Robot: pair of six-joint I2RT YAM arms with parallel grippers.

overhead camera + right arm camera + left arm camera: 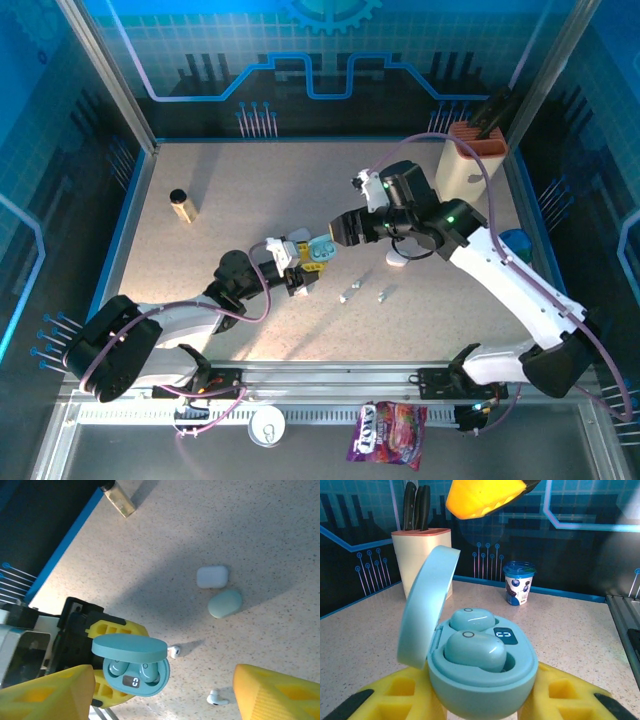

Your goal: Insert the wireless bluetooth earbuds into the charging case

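Observation:
The teal charging case point(485, 690) has its lid point(422, 610) raised, and my left gripper point(482, 702) is shut on its base between yellow fingers point(570, 690). Two teal earbuds point(475, 650) point(471, 619) lie in its sockets beside a lit display. From above, the case point(322, 248) sits at about the centre, with the left gripper point(300, 270) to its left. My right gripper point(165, 692) hovers open just over the case point(135, 675), with nothing between its fingers point(272, 695). Two white stemmed earbuds point(174, 651) point(217, 698) lie loose on the table.
A shut white case point(212, 576) and a shut teal case point(225, 603) lie on the table beyond the loose earbuds. A knife block point(470, 160) and a blue cup point(517, 243) stand at the right, a small bottle point(182, 205) at the left. A snack bag point(388, 432) lies on the front rail.

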